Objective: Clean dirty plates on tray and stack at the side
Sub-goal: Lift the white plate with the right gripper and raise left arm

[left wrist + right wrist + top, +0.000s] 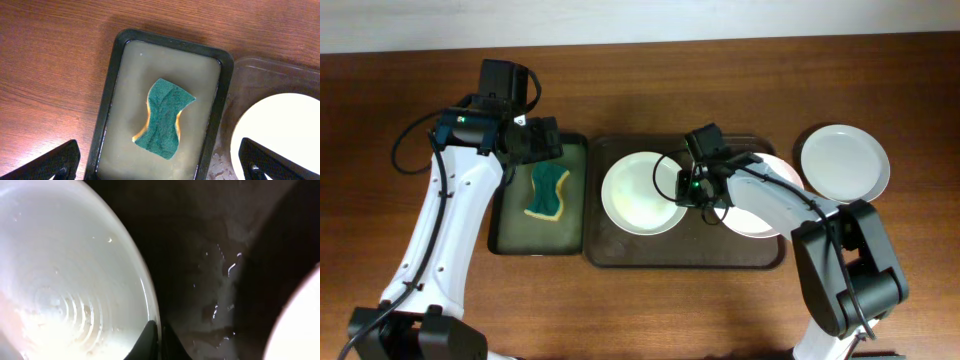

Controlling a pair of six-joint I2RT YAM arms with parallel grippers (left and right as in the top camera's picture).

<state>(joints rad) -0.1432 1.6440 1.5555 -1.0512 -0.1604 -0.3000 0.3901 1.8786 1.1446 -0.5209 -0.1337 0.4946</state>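
The dark brown tray [620, 252] holds two white plates. The left plate [635, 195] has faint smears and also shows in the right wrist view [70, 280]. The second plate [760, 222] lies at the tray's right, partly under my right arm. A third plate [845, 162] lies on the table to the right of the tray. My right gripper [160, 340] is shut on the right rim of the left plate. My left gripper [160, 162] is open and empty above the green tray [107, 90], over the green sponge [165, 117].
The narrow dark green tray [500, 235] sits left of the brown tray, touching it. The sponge [548, 192] lies in it. The brown tray's floor is wet [220, 280]. Bare wooden table surrounds both trays.
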